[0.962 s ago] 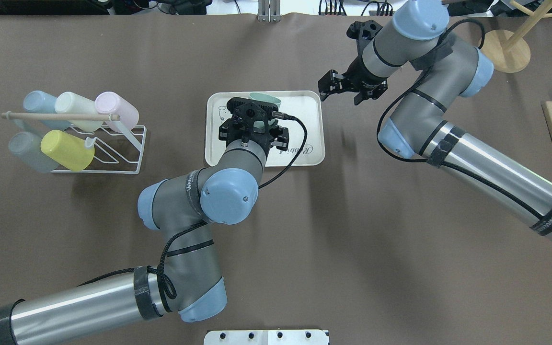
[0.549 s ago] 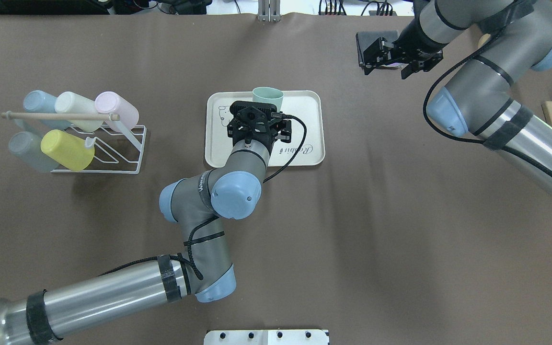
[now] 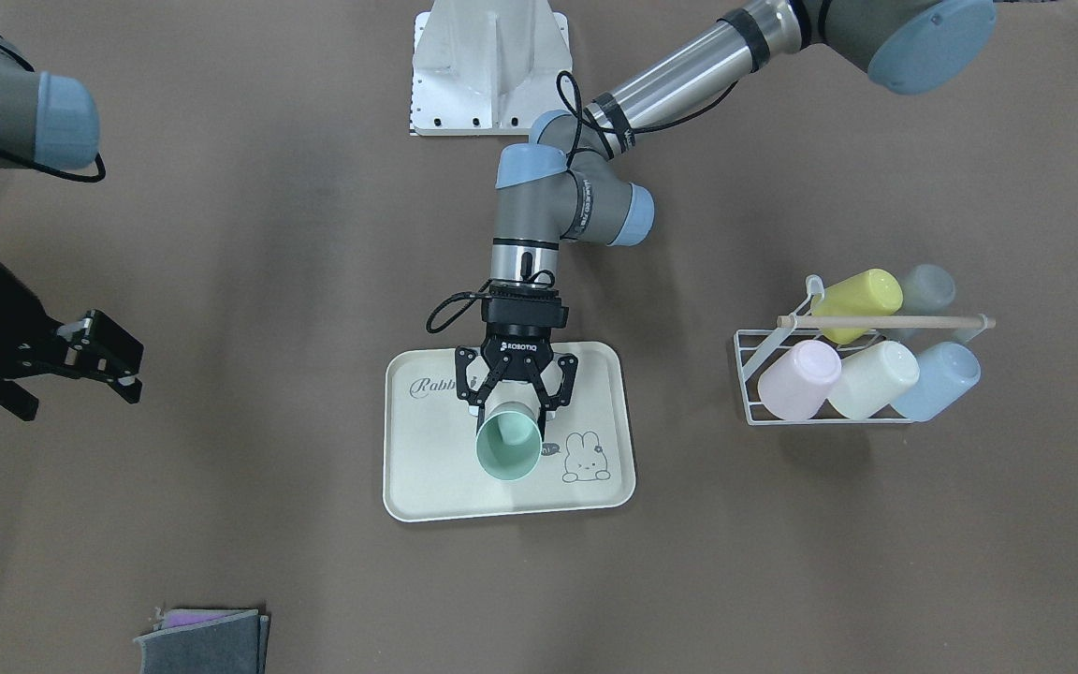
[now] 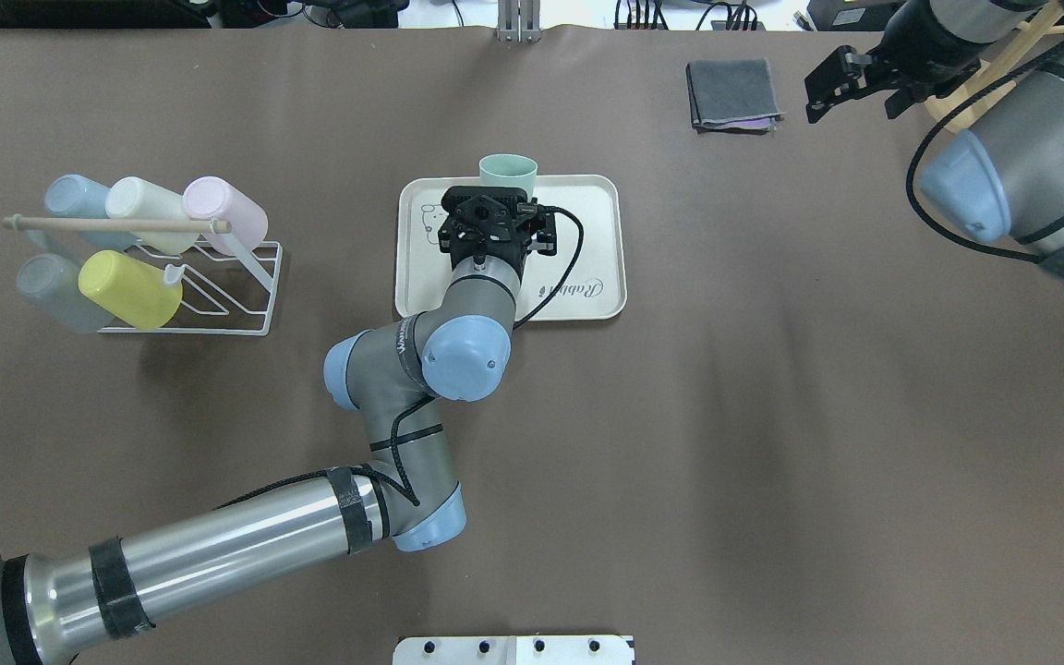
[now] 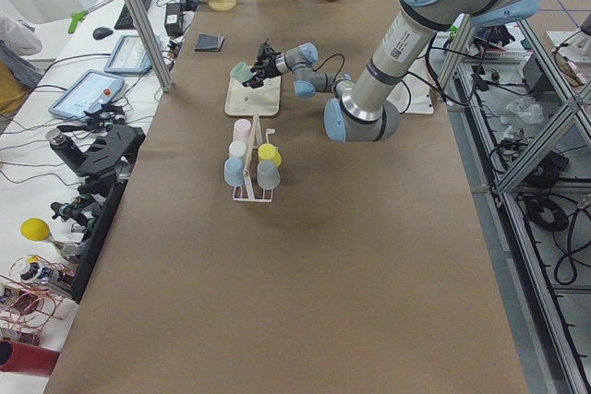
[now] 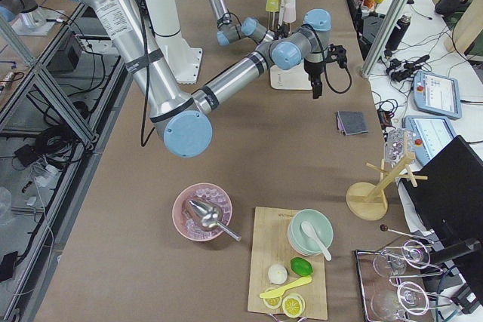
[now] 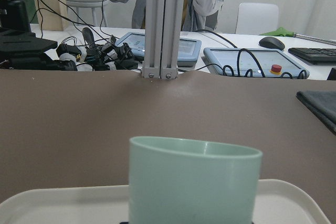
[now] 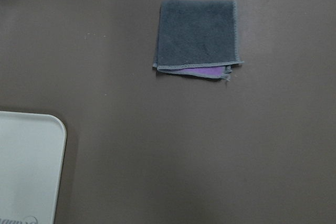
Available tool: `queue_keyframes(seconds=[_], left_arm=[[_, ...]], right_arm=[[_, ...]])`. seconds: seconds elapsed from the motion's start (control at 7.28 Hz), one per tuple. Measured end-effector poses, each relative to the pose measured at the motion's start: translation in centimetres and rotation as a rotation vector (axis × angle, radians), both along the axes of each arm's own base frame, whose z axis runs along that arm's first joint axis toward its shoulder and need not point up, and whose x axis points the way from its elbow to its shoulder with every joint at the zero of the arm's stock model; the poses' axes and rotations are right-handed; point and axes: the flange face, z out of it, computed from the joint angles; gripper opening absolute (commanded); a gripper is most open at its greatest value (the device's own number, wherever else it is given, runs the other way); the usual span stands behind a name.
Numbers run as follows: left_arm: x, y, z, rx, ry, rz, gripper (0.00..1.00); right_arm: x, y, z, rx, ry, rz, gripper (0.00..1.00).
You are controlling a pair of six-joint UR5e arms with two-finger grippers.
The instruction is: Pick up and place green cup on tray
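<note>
The green cup [image 4: 508,171] is a mint tumbler, mouth up and leaning slightly, over the far half of the cream tray [image 4: 587,212]. My left gripper [image 3: 517,404] reaches in level from the robot's side and is shut on the cup's lower wall. The cup is at the lower middle of the left wrist view [image 7: 194,182], with the tray rim [image 7: 52,203] behind it and its base hidden. I cannot tell whether the base touches the tray. My right gripper [image 4: 851,97] is open and empty at the far right, well away from the tray.
A white wire rack [image 4: 218,296] holds several pastel cups at the left. A folded grey cloth [image 4: 733,94] lies at the far right, also in the right wrist view [image 8: 197,35]. A wooden stand [image 6: 370,194], bowls and a cutting board [image 6: 290,277] are at the right end.
My left gripper has moved forward over the tray with the cup, which is still tilted but less hidden. My right arm has swung away to the far right, uncovering the cloth.
</note>
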Motion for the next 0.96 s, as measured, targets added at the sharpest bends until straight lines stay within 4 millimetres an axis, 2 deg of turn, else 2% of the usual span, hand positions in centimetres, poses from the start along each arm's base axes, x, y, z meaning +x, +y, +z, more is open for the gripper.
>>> queue_keyframes(seconds=[0.27,0.55,0.69,0.96], left_arm=[[1.1,-0.6,0.2,-0.020,0.012,-0.017,0.10],[1.2,-0.7,-0.1,-0.017,0.036,-0.045,0.14],[1.4,-0.7,0.2,-0.018,0.037,-0.054,0.14],[1.6,-0.9,1.0,-0.020,0.031,-0.065,0.18]], right_arm=[[5.4,1.9,2.4,0.005,0.040,0.013,1.00],[10.5,2.0,4.0,0.005,0.095,-0.012,1.00],[12.9,2.4,5.4,-0.002,0.115,-0.021,1.00],[17.0,4.2,10.0,-0.041,0.125,-0.029,1.00]])
